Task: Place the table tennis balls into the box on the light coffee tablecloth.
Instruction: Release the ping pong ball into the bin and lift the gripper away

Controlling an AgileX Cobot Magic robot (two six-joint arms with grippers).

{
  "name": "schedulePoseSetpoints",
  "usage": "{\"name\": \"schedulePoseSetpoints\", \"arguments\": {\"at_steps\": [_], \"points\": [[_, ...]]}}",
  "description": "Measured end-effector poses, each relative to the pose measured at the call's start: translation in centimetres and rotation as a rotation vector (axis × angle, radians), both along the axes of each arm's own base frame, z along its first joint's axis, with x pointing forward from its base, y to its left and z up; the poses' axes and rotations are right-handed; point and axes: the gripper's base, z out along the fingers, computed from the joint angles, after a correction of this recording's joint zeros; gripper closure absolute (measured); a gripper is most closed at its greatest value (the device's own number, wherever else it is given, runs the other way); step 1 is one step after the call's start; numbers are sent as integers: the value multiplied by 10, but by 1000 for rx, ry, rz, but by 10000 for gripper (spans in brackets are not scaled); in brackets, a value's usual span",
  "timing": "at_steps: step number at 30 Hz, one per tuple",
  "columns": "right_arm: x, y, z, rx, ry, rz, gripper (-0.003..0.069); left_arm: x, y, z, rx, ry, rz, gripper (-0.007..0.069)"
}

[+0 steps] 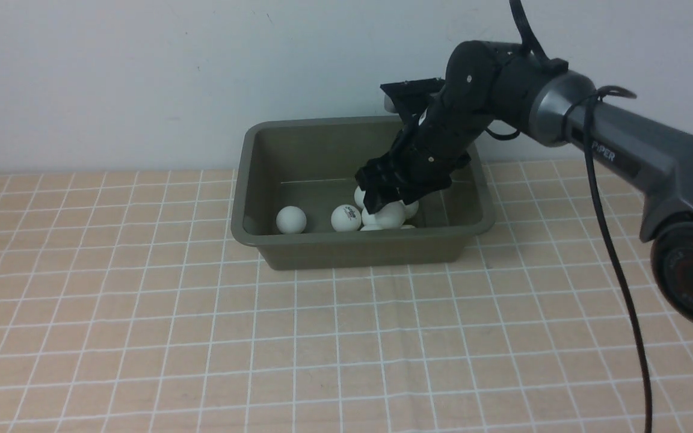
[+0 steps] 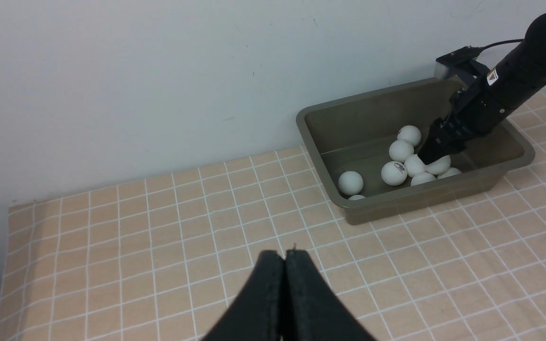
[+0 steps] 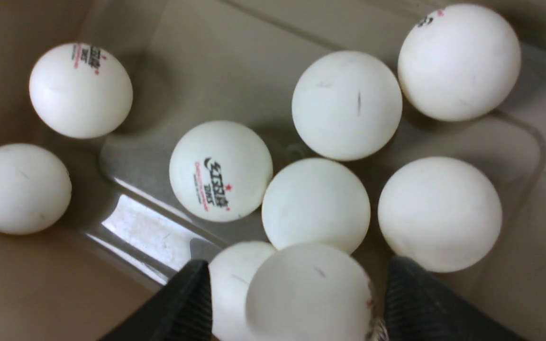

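Hovering low in box, R gripper has jaws open around a ball, no grip. L gripper shut, empty.

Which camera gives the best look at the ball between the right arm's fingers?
The right wrist view: that ball fills much space up close. The front view shows it smaller, partly behind the fingers; the left wrist view, about as small.
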Motion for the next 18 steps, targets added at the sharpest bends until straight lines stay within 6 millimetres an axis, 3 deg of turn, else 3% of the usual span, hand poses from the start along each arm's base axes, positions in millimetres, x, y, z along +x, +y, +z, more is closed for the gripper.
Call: {"name": "schedulePoseSetpoints", "arguments": {"at_steps": [3,7,9,10,12,13,14,15,17,18], "points": [[-2,-1,5,0,3,2,205,0,0,0,0,0,0,693],[-5,-19,45,17,-47,-10,239,0,0,0,-1,0,-1,693],[-8,-39,81,36,-102,-33,290,0,0,0,-1,0,-1,693],[-17,-64,124,56,-174,-65,363,0,0,0,-1,0,-1,693],[-33,-101,175,69,-268,-112,452,0,0,0,-3,1,-3,693],[-40,-119,194,69,-309,-138,504,0,-1,-1,-3,4,-5,694],[-45,-124,204,71,-328,-143,525,1,-1,-1,-3,7,-6,694],[-66,-153,239,75,-411,-193,594,3,-2,-5,0,21,-9,693],[-90,-178,265,80,-471,-240,645,9,-4,-11,6,37,-11,693],[-114,-192,283,81,-517,-255,660,15,-7,-18,12,49,-14,693]]}}
